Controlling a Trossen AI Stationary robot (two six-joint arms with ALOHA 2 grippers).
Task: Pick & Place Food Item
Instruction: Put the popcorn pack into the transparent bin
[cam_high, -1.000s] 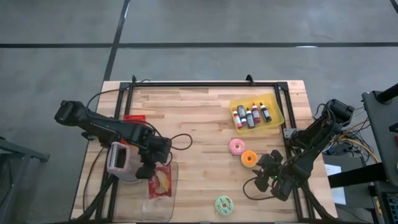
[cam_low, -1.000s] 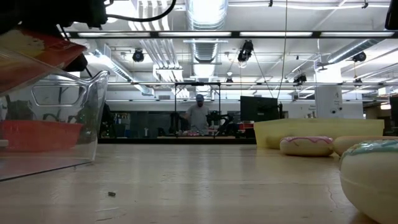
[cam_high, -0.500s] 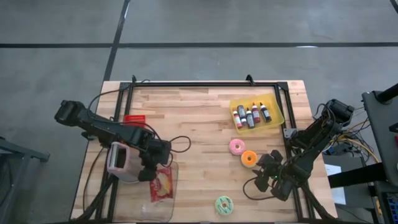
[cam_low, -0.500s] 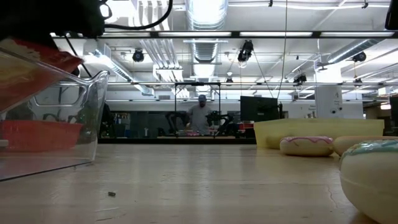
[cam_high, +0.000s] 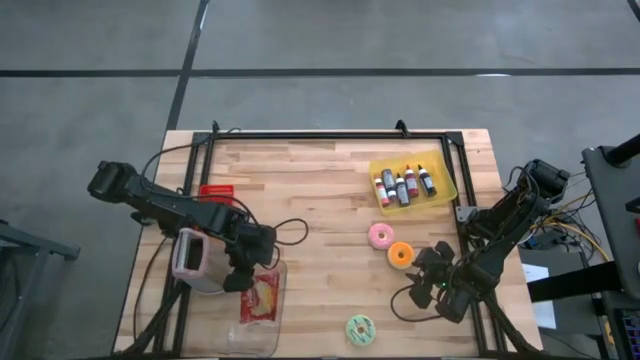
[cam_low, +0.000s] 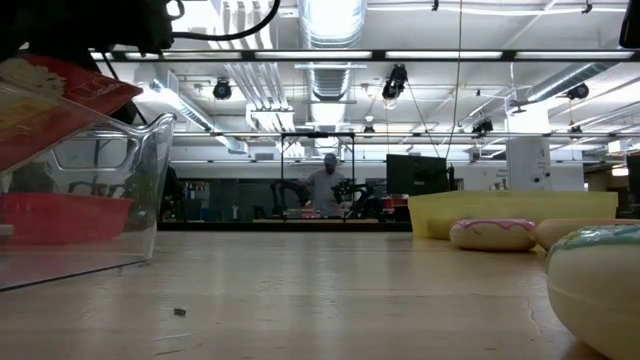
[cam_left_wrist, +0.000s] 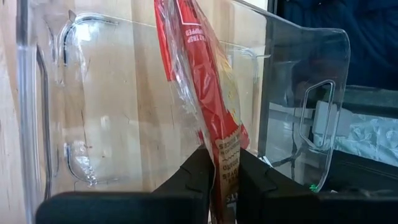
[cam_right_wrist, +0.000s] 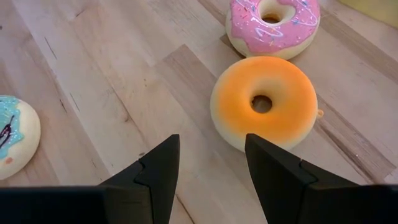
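Your left gripper (cam_left_wrist: 219, 177) is clamped on the end of a red snack bag (cam_left_wrist: 202, 93), holding it tilted over a clear plastic bin (cam_high: 262, 325) near the table's (cam_high: 320, 200) front-left edge, with most of the bag already inside the bin's walls. The main risk lies in the release: the bag is limp and hangs at a slant, so if you let go while it leans on the wall it may drape over the rim or slide out onto the wood, and any sideways pull could drag the light bin with it. The bin sits close to the front edge, so a shove that way might tip it off, though the overhead view is too coarse to judge the margin. A pink-and-white, toaster-like box (cam_high: 192, 262) stands just beside the bin at its back-left, leaving little room on that side; the open wood lies toward the table's middle. Your right gripper (cam_right_wrist: 208, 165) waits with its fingers spread near the right edge, just short of an orange doughnut (cam_right_wrist: 264, 109), with a pink doughnut (cam_right_wrist: 273, 25) beyond it and a teal one (cam_high: 360, 328) near the front edge, all well apart from the bin.
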